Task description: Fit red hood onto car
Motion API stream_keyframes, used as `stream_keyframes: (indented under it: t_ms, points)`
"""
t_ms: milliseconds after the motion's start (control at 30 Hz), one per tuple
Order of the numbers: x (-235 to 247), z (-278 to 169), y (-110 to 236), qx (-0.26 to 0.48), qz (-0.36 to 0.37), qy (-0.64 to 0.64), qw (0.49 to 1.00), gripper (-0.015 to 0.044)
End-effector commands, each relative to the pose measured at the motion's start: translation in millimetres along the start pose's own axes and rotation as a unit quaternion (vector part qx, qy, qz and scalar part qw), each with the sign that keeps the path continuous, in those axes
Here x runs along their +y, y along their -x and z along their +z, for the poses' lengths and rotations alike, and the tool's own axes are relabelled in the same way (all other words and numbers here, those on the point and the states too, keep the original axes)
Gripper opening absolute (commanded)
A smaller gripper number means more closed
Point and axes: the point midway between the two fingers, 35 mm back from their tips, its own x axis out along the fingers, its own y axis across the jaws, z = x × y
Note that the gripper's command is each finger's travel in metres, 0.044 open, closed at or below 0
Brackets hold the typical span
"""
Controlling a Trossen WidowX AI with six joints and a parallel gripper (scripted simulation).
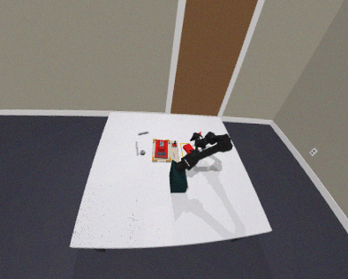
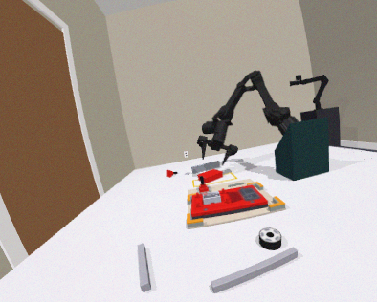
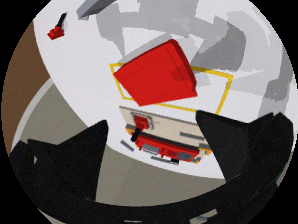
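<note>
A white counter (image 1: 134,207) stands on dark floor before beige walls and a brown door (image 1: 214,53). In the exterior view, two grey bars (image 2: 254,270) and a black ring (image 2: 270,237) lie at 6 o'clock of the car (image 2: 227,201). The hood (image 2: 210,175) lies at its 12 o'clock, under the open, empty end effector (image 2: 216,152).
</note>
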Motion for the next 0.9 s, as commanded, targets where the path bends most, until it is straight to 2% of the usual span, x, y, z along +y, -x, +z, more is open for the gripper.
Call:
stream_keyframes:
  t_ms: [0, 167, 267, 400, 433, 867]
  points:
    - [5, -4, -10, -0.005, -0.104, 0.269, 0.958, 0.044]
    - [13, -7, -13, 0.016, -0.199, 0.519, 0.831, 0.044]
    - [21, -8, -13, 0.04, -0.25, 0.65, 0.716, 0.044]
    - [34, -10, -10, 0.08, -0.306, 0.782, 0.537, 0.044]
    - [36, -11, -9, 0.085, -0.313, 0.795, 0.512, 0.044]
    - [38, -11, -9, 0.087, -0.315, 0.8, 0.504, 0.044]
